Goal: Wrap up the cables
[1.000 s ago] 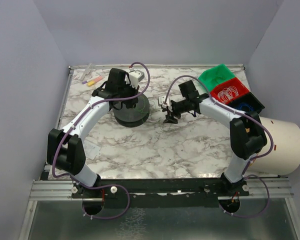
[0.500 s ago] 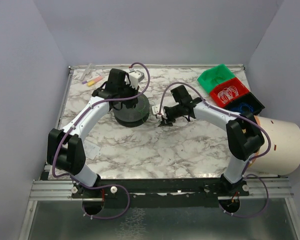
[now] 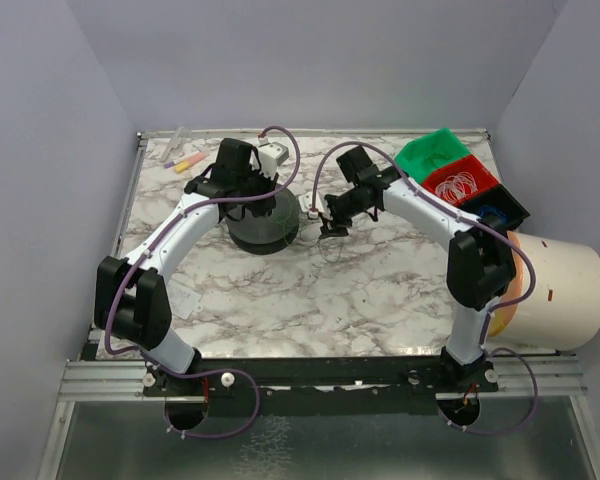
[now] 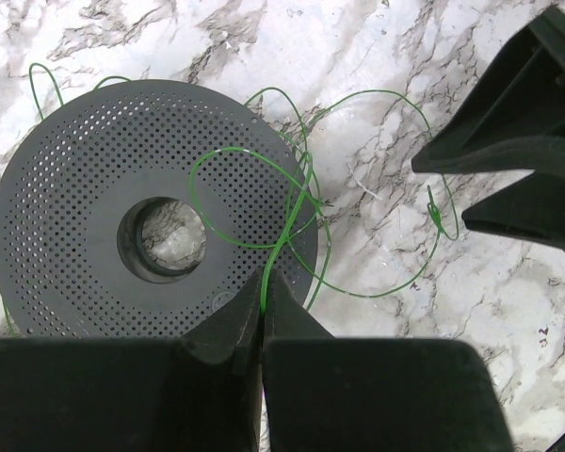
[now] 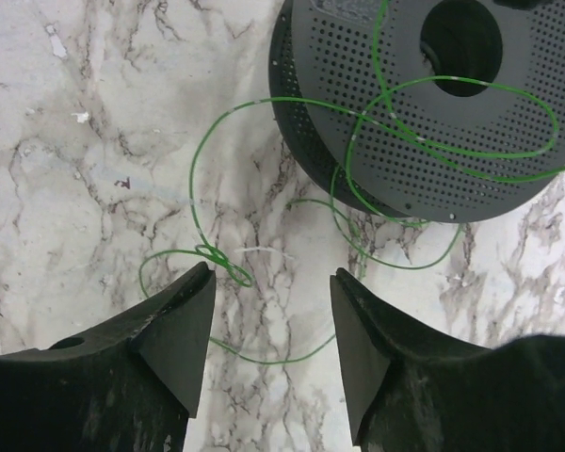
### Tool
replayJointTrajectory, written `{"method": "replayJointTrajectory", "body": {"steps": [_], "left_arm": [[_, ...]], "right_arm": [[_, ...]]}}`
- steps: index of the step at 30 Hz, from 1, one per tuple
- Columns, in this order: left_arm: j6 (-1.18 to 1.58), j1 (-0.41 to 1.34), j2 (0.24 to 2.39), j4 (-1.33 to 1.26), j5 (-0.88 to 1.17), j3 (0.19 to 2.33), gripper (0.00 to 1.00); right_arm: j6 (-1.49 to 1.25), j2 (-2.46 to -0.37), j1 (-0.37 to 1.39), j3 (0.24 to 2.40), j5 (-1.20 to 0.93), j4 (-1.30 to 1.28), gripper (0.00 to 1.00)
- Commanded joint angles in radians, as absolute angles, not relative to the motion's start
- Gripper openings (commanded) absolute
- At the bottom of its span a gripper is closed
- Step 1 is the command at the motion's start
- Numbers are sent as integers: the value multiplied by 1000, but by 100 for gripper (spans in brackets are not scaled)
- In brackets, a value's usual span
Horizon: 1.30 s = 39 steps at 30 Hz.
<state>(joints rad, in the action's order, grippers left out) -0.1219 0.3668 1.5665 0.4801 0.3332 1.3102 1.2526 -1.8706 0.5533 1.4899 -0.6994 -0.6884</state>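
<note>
The cable in play is a hair-thin green wire, not whitish. It loops loosely over a black perforated spool and out onto the marble. My left gripper is shut on this wire above the spool's edge. My right gripper is open and empty, low over the marble just right of the spool. A small knot of the green wire lies by its left fingertip. In the top view the right gripper sits close to the spool's right side.
At the back right stand a green bin, a red bin holding whitish coiled wires, and a dark bin. A white bucket stands off the table's right edge. Markers lie at the back left.
My right arm has moved only slightly, keeping its open gripper beside the spool. The left arm and spool have not moved.
</note>
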Motion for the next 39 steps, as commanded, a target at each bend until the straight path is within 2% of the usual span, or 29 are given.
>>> {"method": "replayJointTrajectory", "body": {"steps": [1,6,13,16,32,39], "left_arm": [[-138,370,1572,476,363,1292,1],[-139,370,1577,477,363,1293,1],[-140,370,1580,477,365,1290,1],[-138,370,1585,477,370,1292,1],[-138,370,1595,477,378,1288,2],[-140,370,1588,477,381,1283,2]], "right_arm": [[1350,-1943,528,1598,-666,-904,56],[1434,-1996,528,1661,-654,-1004,52],[1460,-2018,528,1668,-667,-1008,47],[1457,-2021,528,1674,-684,-1004,40],[1405,-2014,532,1619,-702,-809,45],[1459,-2048,535,1638,-723,-882,43]]}}
